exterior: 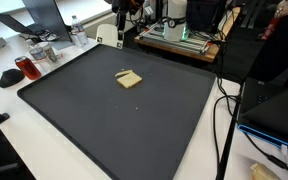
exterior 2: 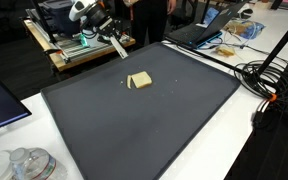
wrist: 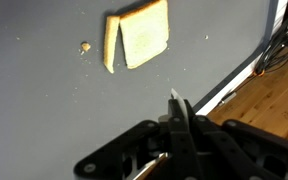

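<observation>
In the wrist view the gripper point(wrist: 174, 100) comes in from the lower edge. Its jaws are pressed together with a flat white scraper pinched between them, and they are held above a dark mat point(wrist: 44, 110). Ahead of the jaws and well apart from them, the tan square piece point(wrist: 142, 35) is seen lying flat on the mat, with a small crumb point(wrist: 84, 47) near it. To one side of the jaws the mat's edge is bordered by a pale strip of tabletop point(wrist: 229, 88), and beyond that a wooden surface point(wrist: 269, 120) is shown close up. In both exterior views the mat is seen to cover most of the white tabletop. In an exterior view the jaws point(exterior 2: 116, 46) are shown over the mat's rim beside a wooden bench point(exterior 2: 79, 50) that carries equipment. Only in an exterior view are a red cup point(exterior: 26, 68) and a clear bottle point(exterior: 77, 36) found beyond the mat. Black cables point(exterior 2: 269, 80) and a laptop point(exterior 2: 199, 35) are shown farther off in an exterior view.
</observation>
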Controlling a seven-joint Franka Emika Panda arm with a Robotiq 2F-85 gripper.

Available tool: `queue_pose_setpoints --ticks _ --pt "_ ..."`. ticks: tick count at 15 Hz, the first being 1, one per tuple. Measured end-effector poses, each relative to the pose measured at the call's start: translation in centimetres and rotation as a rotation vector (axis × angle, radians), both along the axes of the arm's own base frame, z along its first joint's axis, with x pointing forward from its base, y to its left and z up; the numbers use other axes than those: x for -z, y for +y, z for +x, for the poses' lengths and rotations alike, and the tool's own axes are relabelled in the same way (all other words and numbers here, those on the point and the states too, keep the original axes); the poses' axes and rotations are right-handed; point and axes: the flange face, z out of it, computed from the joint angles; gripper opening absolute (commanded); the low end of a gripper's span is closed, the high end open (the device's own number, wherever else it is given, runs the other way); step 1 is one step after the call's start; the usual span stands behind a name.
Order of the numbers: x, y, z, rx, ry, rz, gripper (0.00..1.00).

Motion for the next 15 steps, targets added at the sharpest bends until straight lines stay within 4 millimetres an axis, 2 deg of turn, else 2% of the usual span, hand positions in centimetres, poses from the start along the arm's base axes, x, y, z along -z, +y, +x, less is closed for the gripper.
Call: queue_pose_setpoints --ticks 3,5,7,8,9,13,15 --pt "-1.7 6.2 1.6 -0.045 -0.025 -0.163 0.01" --pt "-2.4 10.6 1.5 -0.072 -0.045 -0.266 0.01" --pt "-2.3 14.6 0.9 -0.087 -0.047 -0.348 0.04" --pt "-1.7 15.8 0.7 -0.097 -0.037 -0.356 0.04" --pt "-1.6 16.0 0.7 -0.101 -0.034 -0.355 0.04" --pt "-1.8 14.7 0.9 -0.075 -0.036 -0.354 0.04" --pt "-1.8 14.7 0.9 -0.075 -0.036 -0.354 0.01"
